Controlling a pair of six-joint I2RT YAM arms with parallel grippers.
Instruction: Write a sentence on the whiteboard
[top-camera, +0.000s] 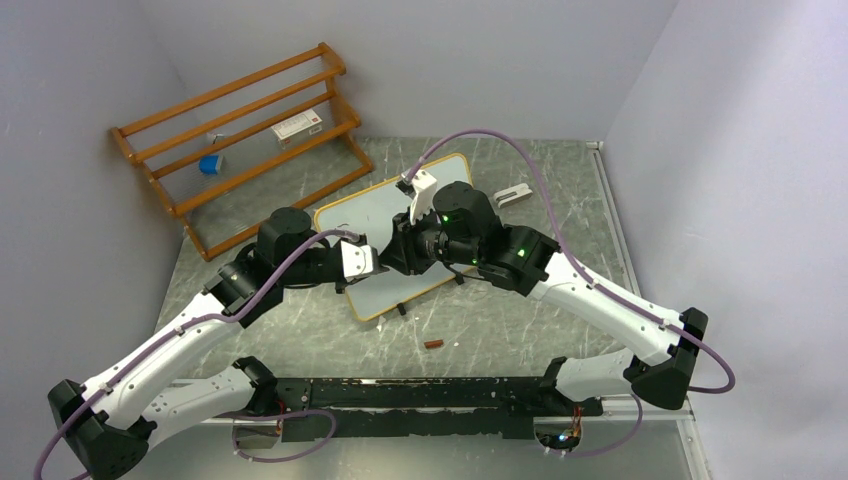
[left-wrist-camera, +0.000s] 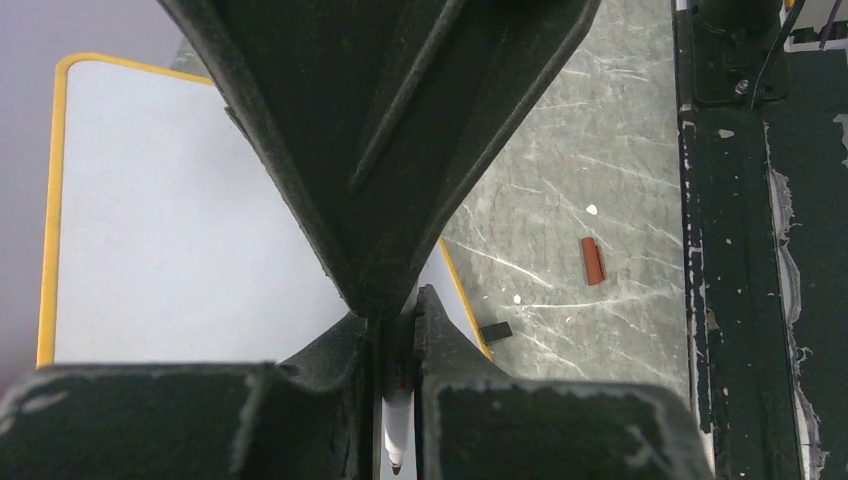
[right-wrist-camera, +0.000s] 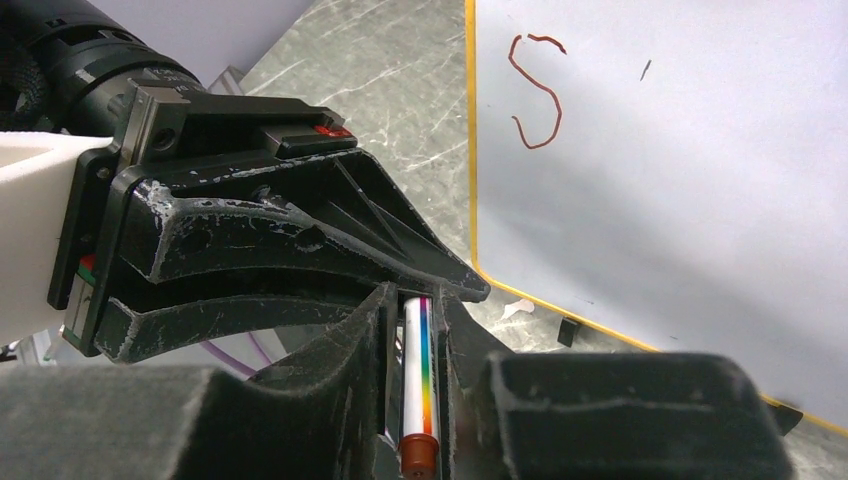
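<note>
Whiteboard (top-camera: 380, 212) lies beneath the left claw (left-wrist-camera: 398, 330) and right claw (right-wrist-camera: 418, 305) — the left clamped on the marker (right-wrist-camera: 418, 370), the right part open around it.

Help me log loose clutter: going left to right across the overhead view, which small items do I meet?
Blue block on the wooden rack → white box with a red label → red-brown cap → pale piece right of the whiteboard.

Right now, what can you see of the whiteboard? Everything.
The whiteboard is a white rectangle with rounded corners, a thin yellowish frame and small black feet. It lies flat on the grey marbled table, turned diagonally, near the wooden rack. A reddish-brown S and one tiny stroke are the only writing in view. The left gripper and right gripper, the left shut on a marker and the right part open around it, hang above its near half.
</note>
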